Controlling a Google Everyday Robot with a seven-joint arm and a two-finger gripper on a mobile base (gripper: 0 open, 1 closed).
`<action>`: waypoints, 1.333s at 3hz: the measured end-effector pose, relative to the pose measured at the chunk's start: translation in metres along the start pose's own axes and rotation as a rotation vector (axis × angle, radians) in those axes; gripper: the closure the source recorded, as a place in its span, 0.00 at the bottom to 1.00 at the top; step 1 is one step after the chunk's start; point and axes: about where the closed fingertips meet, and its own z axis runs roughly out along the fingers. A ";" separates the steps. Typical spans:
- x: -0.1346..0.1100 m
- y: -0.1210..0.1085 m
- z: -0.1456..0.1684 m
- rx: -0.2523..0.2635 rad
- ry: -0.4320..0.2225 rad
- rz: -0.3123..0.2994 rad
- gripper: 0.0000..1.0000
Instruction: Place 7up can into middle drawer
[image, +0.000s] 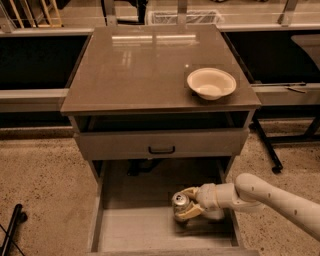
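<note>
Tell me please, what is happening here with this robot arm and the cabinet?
A robot arm reaches in from the right, and its gripper is opening around the 7up can. The can is upright inside the pulled-out middle drawer, near the right side. I cannot tell whether the can touches the drawer floor. The can is being released. A cream bowl sits on the cabinet top, and nothing is touching it.

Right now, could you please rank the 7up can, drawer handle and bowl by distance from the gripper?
1. The 7up can, between the gripper's fingers in the open middle drawer.
2. The drawer handle, up and left.
3. The bowl, on the cabinet top.
</note>
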 end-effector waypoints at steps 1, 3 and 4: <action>0.000 0.000 0.000 0.000 0.000 0.000 0.51; 0.000 0.000 0.000 0.000 0.000 0.000 0.00; 0.000 0.000 0.000 0.000 0.000 0.000 0.00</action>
